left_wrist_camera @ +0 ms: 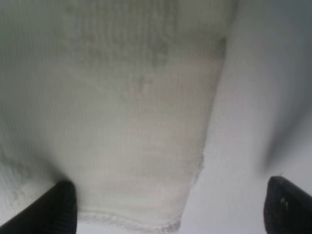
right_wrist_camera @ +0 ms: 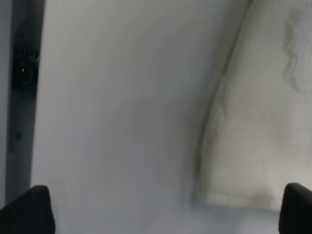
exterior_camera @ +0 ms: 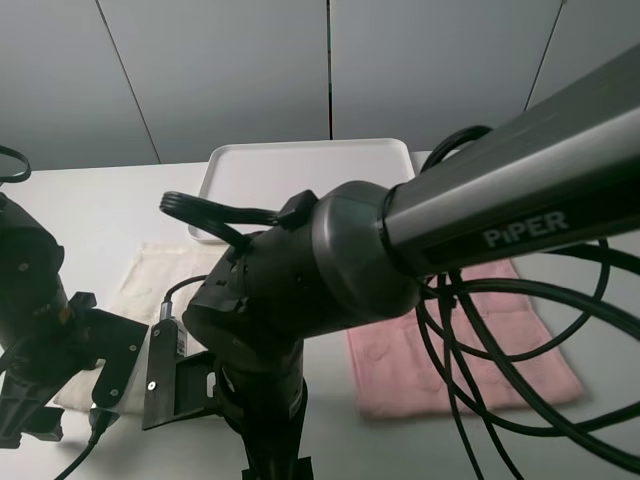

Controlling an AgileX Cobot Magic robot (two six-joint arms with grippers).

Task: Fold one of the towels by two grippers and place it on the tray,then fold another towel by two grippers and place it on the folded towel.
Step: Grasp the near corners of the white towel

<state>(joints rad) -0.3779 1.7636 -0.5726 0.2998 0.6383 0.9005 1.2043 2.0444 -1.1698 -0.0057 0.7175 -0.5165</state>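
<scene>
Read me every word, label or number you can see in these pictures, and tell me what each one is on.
"PiPER": white letters on the grey tube of the right arm, seen in the exterior high view.
Faint small mark on the left arm: too small to read.
Both wrist views: no text to read.
</scene>
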